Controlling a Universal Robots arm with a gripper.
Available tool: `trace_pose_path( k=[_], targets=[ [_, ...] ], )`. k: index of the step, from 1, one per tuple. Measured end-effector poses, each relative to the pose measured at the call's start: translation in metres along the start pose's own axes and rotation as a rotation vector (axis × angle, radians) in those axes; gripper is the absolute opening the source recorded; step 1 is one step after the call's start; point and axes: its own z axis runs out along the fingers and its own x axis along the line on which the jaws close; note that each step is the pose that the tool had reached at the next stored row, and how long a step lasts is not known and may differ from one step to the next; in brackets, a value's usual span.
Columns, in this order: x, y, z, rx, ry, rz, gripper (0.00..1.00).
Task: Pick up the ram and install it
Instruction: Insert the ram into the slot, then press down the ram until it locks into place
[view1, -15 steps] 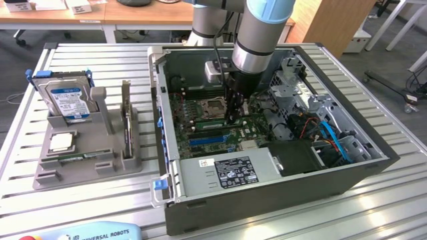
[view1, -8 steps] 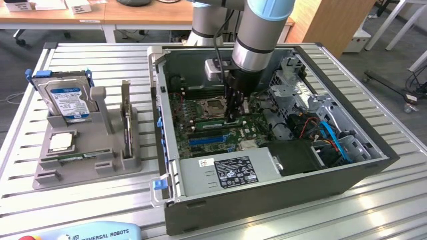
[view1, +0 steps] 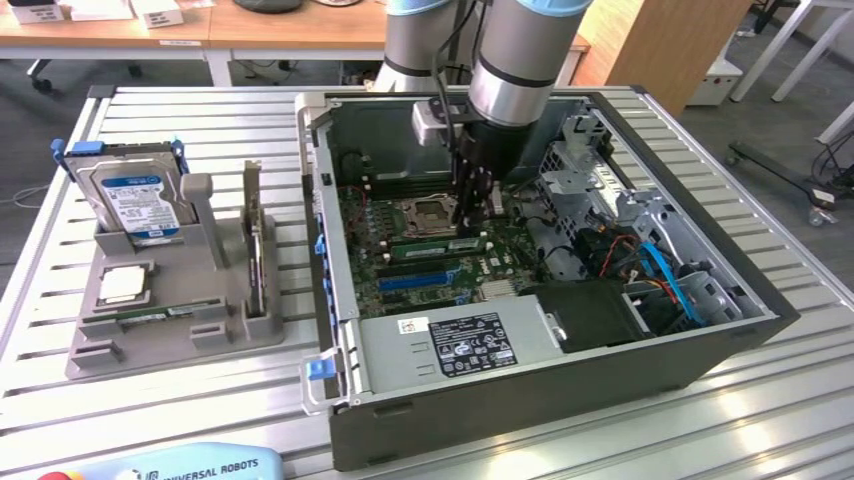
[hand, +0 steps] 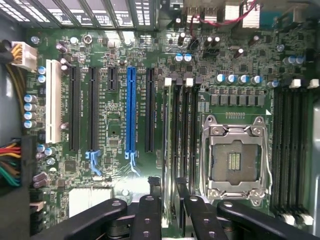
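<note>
While the open computer case (view1: 561, 390) is surrounding the gripper (view1: 465, 225) and a blue pendant (view1: 200, 465) well outside the jaws is showing "UNIVERSAL ROBOTS", the jaws are standing slightly apart. They are straddling the ram (view1: 424, 246), which is sitting in a motherboard slot directly beneath them, beside the processor socket (hand: 235, 160).

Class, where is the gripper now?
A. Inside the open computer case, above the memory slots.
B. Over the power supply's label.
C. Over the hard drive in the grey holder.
A: the gripper hangs above the memory slots beside the processor socket, inside the computer case.
</note>
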Motion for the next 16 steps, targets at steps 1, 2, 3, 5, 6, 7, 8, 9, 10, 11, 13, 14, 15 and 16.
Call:
trace_pose_path(
  k=[1,2,3,5,6,7,8,9,10,11,13,14,15,16],
  targets=[
    [0.0,0.0001,-0.0017,0.0,0.0001,0.0,0.25],
    [-0.0001,0.0001,-0.0034,0.0,0.0001,0.0,0.25],
    [-0.0001,0.0002,-0.0054,0.0,0.0,0.0,0.25],
    [-0.0001,0.0003,-0.0074,0.0001,-0.0001,0.0,0.25],
    [-0.0001,0.0003,-0.0074,0.0001,0.0,0.0,0.25],
    [-0.0001,0.0002,-0.0073,0.0002,-0.0002,0.0,0.25],
    [-0.0001,0.0002,-0.0074,0.0001,0.0001,0.0,0.25],
    [-0.0001,0.0002,-0.0074,0.0002,0.0,0.0,0.25],
    [-0.0001,0.0003,-0.0074,0.0001,0.0,0.0,0.25],
    [-0.0001,0.0003,-0.0074,0.0001,0.0,0.0,0.25],
    [-0.0001,0.0003,-0.0074,0.0001,0.0,0.0,0.25],
    [-0.0001,0.0003,-0.0074,0.0002,0.0,0.0,0.25],
    [-0.0001,0.0003,-0.0074,0.0001,0.0,0.0,0.25],
    [-0.0001,0.0003,-0.0074,0.0001,0.0001,0.0,0.25]
  ],
)
